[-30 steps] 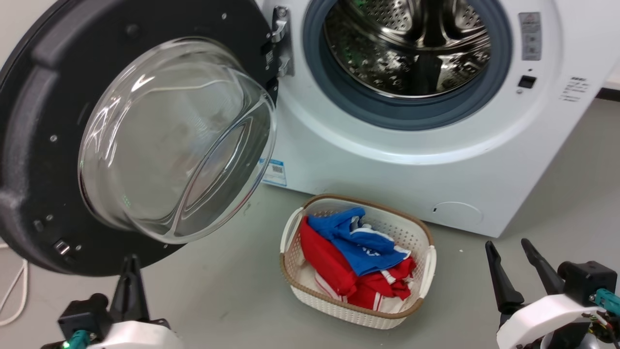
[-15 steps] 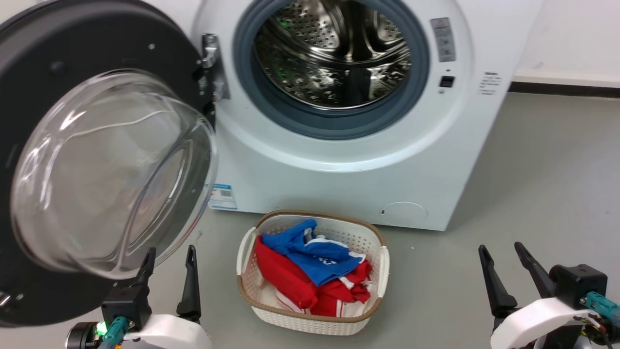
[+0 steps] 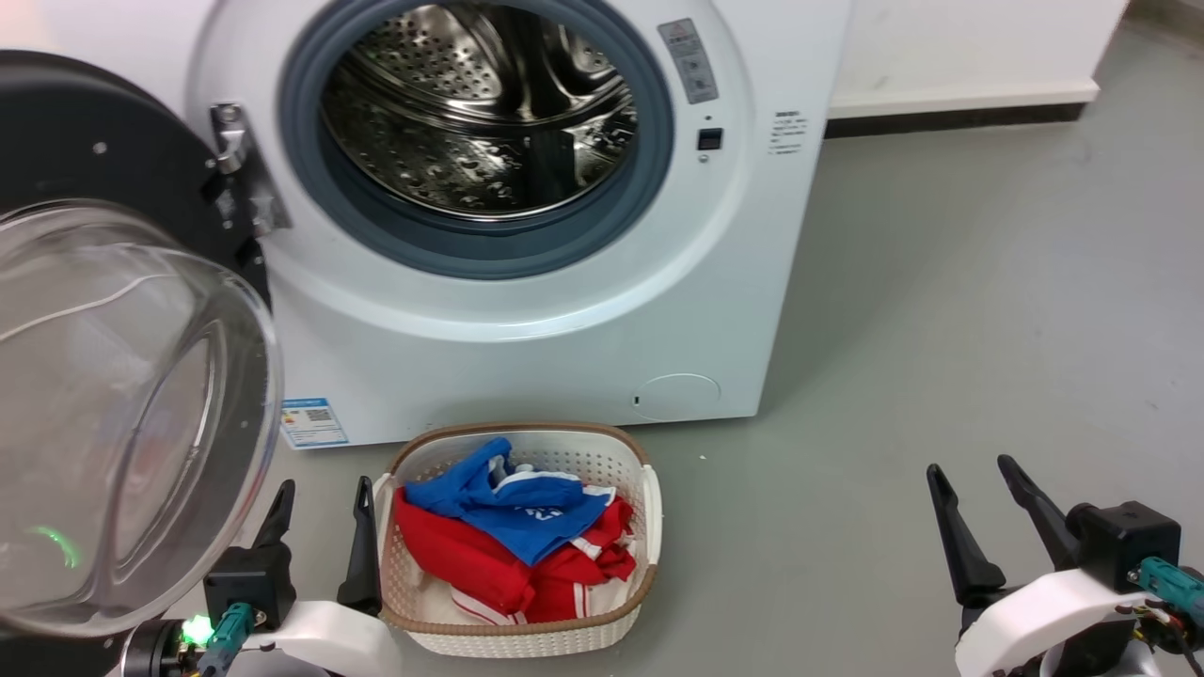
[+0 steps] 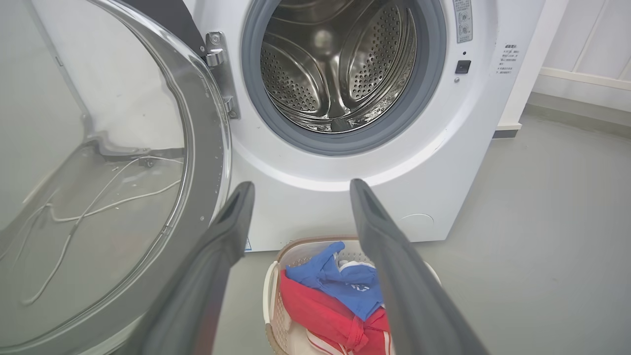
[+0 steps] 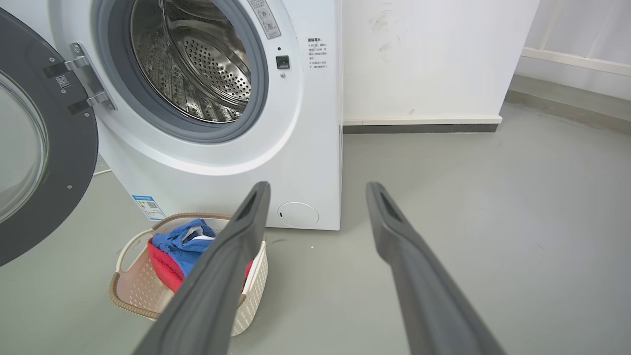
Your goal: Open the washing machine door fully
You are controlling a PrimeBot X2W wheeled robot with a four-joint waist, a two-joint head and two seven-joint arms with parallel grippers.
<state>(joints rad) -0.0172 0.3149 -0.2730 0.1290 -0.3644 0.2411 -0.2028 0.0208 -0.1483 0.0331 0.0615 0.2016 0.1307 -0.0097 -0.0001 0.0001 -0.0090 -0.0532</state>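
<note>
The left gripper [image 3: 323,489] is sitting low at the left of the head view, its two dark fingers pointing up and standing well parted, empty. The right gripper [image 3: 969,467] is sitting low at the right, fingers spread and leaning slightly left, empty too. The white left forearm [image 3: 329,644] and right forearm [image 3: 1044,602] are curving in from the bottom edge, and a green light [image 3: 193,628] is glowing by the left wrist.

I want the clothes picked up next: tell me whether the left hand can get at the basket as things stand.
Probably yes. The left hand is open, right beside the left rim of the basket, with nothing between them. The washing machine door hangs on its other side, not across the way.
</note>
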